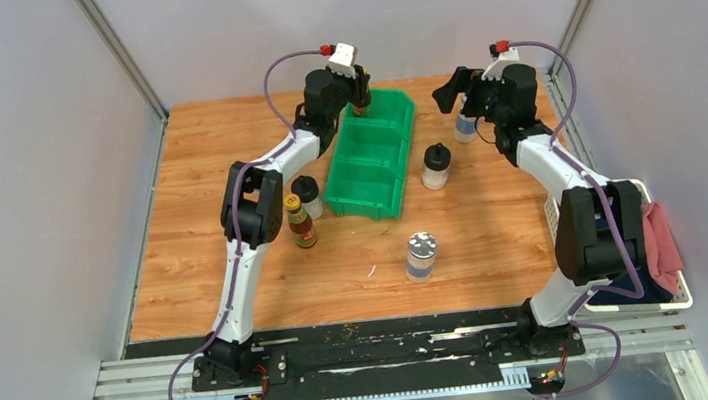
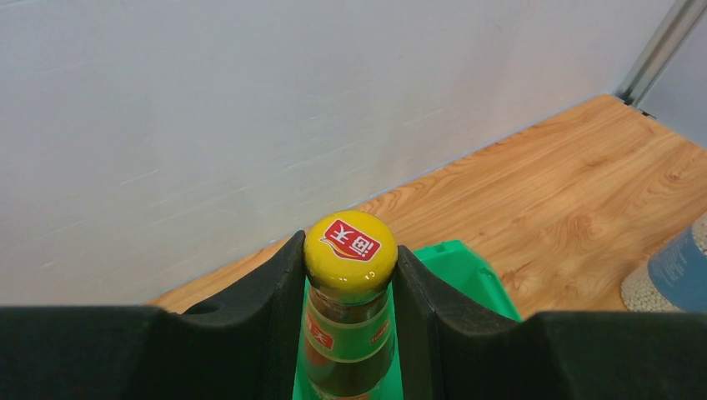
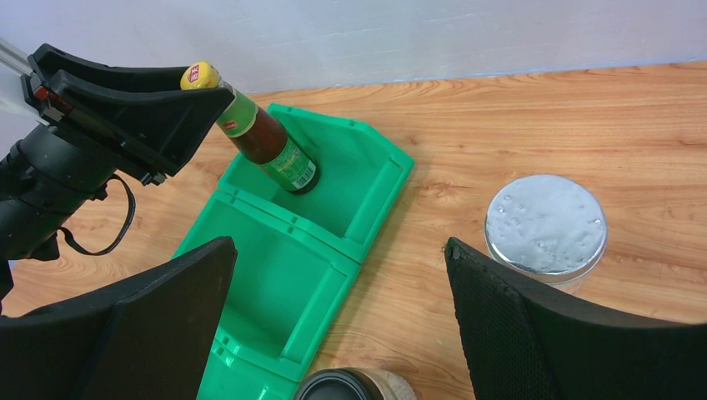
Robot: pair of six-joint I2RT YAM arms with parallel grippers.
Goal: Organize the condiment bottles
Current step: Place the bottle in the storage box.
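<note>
Currently, over the green bin's far compartment (image 1: 382, 113), the left gripper (image 1: 358, 87) clamps a brown sauce bottle (image 3: 271, 146) by its neck; setting it down and releasing looks next. The right gripper (image 3: 338, 250), spread wide and empty, hovers near a silver-lidded jar (image 3: 546, 223).

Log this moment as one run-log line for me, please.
left gripper: shut on brown sauce bottle, upright, base in end compartment of green bin | right gripper: open, empty, near silver-lidded jar

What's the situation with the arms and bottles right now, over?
Left gripper shut on sauce bottle. Bottle in far compartment of bin. Right gripper open, empty, by jar. Nothing blocking.
</note>
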